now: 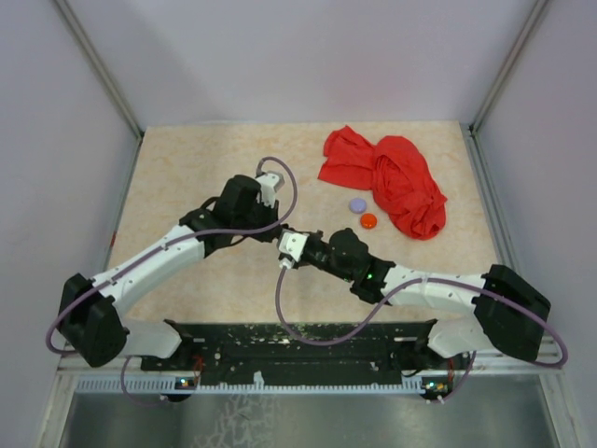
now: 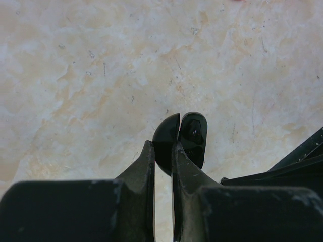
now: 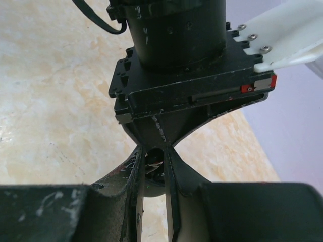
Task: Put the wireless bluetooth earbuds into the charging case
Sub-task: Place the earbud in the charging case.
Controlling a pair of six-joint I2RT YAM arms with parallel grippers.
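- Gripping the charging case (image 2: 189,133) by its edge, the left tool (image 2: 162,146) is closed tight over the surface (image 2: 75,75).
- The right tool (image 3: 155,154), almost closed, meets it; its hold I cannot tell.

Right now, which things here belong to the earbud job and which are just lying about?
Job in hand:
charging case, held in the shut left pincer
right pincer, nearly closed, contents unclear

Lying about:
red cloth
lavender disc
red disc
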